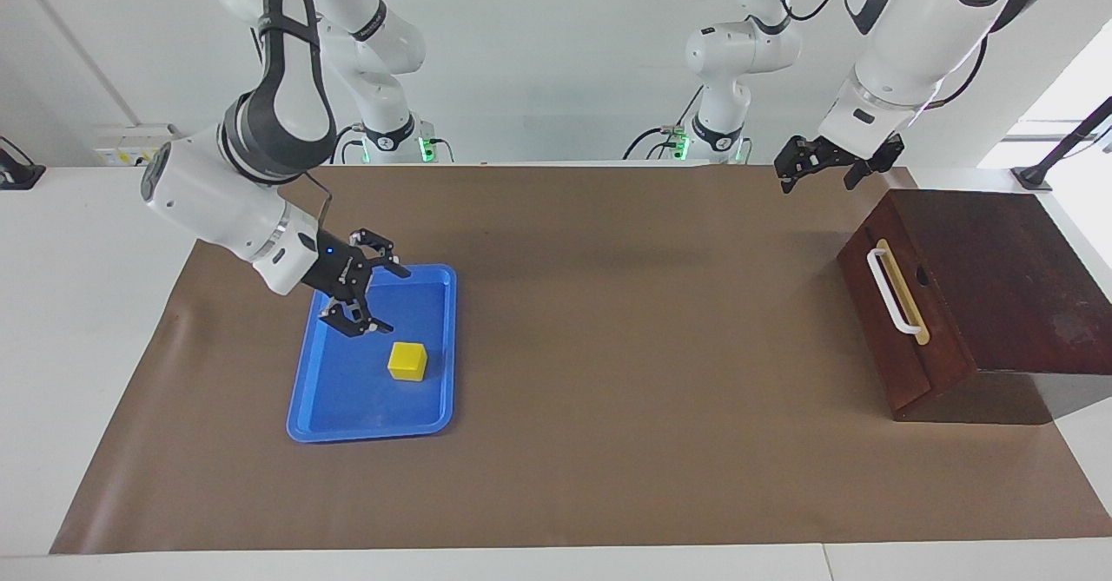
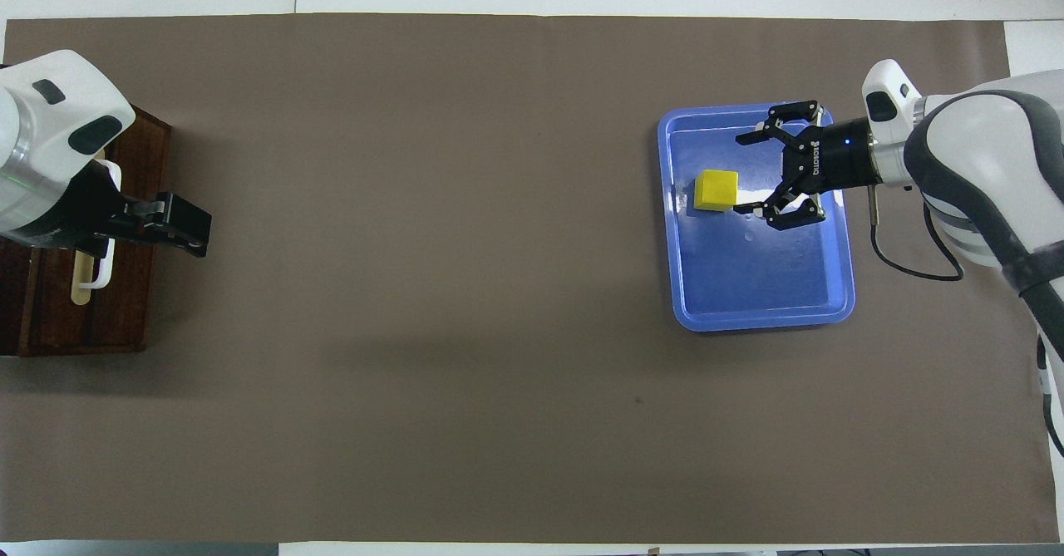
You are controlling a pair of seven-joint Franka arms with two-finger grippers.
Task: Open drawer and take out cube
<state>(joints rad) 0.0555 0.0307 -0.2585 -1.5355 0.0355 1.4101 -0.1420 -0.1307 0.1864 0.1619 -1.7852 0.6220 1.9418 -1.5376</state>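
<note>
The drawer (image 1: pixel 936 329) is shut in its dark wooden box at the left arm's end of the table, white bar handle (image 1: pixel 890 293) facing the table's middle. In the overhead view the drawer (image 2: pixel 125 307) is partly covered by the left arm. My left gripper (image 1: pixel 815 180) (image 2: pixel 189 236) hangs open and empty, over the mat in front of the drawer. The yellow cube (image 1: pixel 407 361) (image 2: pixel 716 189) lies in the blue tray (image 1: pixel 373 429) (image 2: pixel 761 319). My right gripper (image 1: pixel 387 301) (image 2: pixel 748 172) is open above the tray, beside the cube and clear of it.
A brown mat (image 1: pixel 608 346) covers the table, with white table edge around it. The wooden box (image 1: pixel 1016 277) stands at one end of the mat. Bare mat lies between the tray and the box.
</note>
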